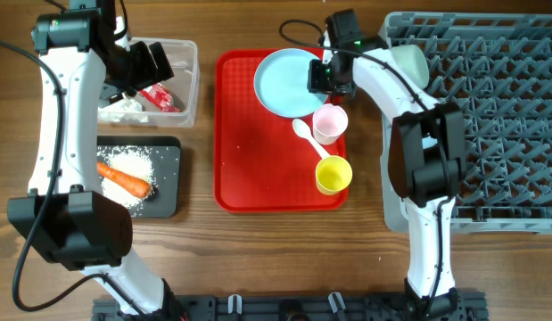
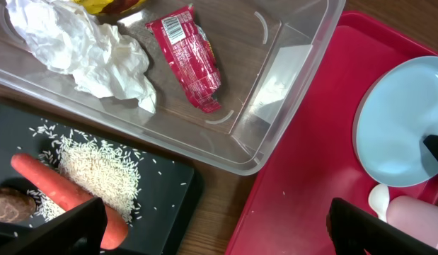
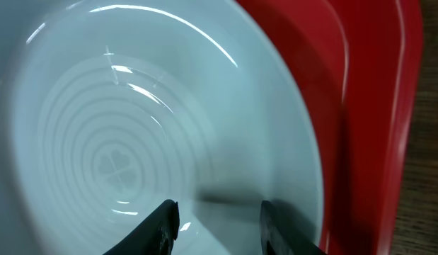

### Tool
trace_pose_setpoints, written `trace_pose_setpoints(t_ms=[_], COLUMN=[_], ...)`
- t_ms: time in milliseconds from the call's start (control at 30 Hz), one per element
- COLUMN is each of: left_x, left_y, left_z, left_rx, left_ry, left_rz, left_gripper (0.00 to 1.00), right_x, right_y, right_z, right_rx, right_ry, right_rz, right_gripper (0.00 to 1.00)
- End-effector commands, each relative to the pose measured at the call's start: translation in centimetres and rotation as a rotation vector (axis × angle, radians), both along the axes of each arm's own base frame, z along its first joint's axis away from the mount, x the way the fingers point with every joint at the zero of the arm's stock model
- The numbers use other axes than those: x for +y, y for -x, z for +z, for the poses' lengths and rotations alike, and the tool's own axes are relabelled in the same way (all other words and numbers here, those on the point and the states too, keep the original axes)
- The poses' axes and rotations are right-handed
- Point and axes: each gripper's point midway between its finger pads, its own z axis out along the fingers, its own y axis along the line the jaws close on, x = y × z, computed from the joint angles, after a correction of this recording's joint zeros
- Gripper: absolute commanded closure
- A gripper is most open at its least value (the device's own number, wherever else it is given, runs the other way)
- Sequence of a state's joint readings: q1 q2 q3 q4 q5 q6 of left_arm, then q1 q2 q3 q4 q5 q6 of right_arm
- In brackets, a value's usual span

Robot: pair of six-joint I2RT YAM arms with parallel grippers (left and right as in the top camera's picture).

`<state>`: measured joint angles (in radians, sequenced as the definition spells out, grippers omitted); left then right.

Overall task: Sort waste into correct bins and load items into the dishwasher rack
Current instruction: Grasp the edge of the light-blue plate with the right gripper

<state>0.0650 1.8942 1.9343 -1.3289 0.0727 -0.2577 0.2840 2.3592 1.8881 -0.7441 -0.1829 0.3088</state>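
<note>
The pale blue plate (image 1: 280, 82) lies at the back of the red tray (image 1: 258, 169), with the pink cup (image 1: 330, 123), white spoon (image 1: 303, 131) and yellow cup (image 1: 333, 175) beside it. My right gripper (image 1: 322, 77) is open just above the plate's right part (image 3: 134, 127), jaws (image 3: 219, 227) empty. My left gripper (image 1: 149, 64) is open and empty (image 2: 215, 237) over the clear tub (image 1: 188, 85), which holds tissue (image 2: 84, 49), a red wrapper (image 2: 187, 53) and a yellow wrapper (image 2: 112, 6). The black tray (image 1: 168, 160) holds rice (image 2: 98, 170), a carrot (image 2: 63, 195) and a brown lump (image 2: 8, 205).
The grey dishwasher rack (image 1: 498, 116) fills the right side, with one pale bowl (image 1: 409, 61) at its back left corner. The other bowl is not in view. Bare wood lies between the black tray and the red tray.
</note>
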Motion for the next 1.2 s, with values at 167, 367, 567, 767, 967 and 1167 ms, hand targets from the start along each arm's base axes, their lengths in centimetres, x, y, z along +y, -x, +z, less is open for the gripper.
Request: trace_pose_setpoints(t_ms=[167, 367, 567, 767, 967, 1167], left_x=[0.2, 0.2, 0.2, 0.2, 0.2, 0.2], left_y=[0.1, 0.1, 0.1, 0.1, 0.1, 0.1], left_z=[-0.1, -0.1, -0.1, -0.1, -0.1, -0.1], left_rx=[0.003, 0.003, 0.003, 0.003, 0.003, 0.003], left_ry=[0.005, 0.004, 0.005, 0.004, 0.004, 0.004], left_rz=[0.017, 0.018, 0.017, 0.018, 0.018, 0.018], left_gripper=[0.0, 0.0, 0.0, 0.0, 0.0, 0.0], right_x=[-0.4, 0.7, -1.1, -2.6, -2.8, -1.9], right_y=[-1.1, -1.7, -2.8, -1.8, -0.9, -0.6], right_z=[-0.2, 1.5, 5.4, 4.1, 3.2, 2.4], right_rx=[-0.042, -0.09, -0.161, -0.121, -0.084, -0.057], right_ry=[0.069, 0.03, 0.099, 0.177, 0.183, 0.144], right_rz=[-0.002, 0.064, -0.035, -0.06, -0.064, -0.049], right_gripper=[0.61, 0.6, 0.55, 0.55, 0.55, 0.6])
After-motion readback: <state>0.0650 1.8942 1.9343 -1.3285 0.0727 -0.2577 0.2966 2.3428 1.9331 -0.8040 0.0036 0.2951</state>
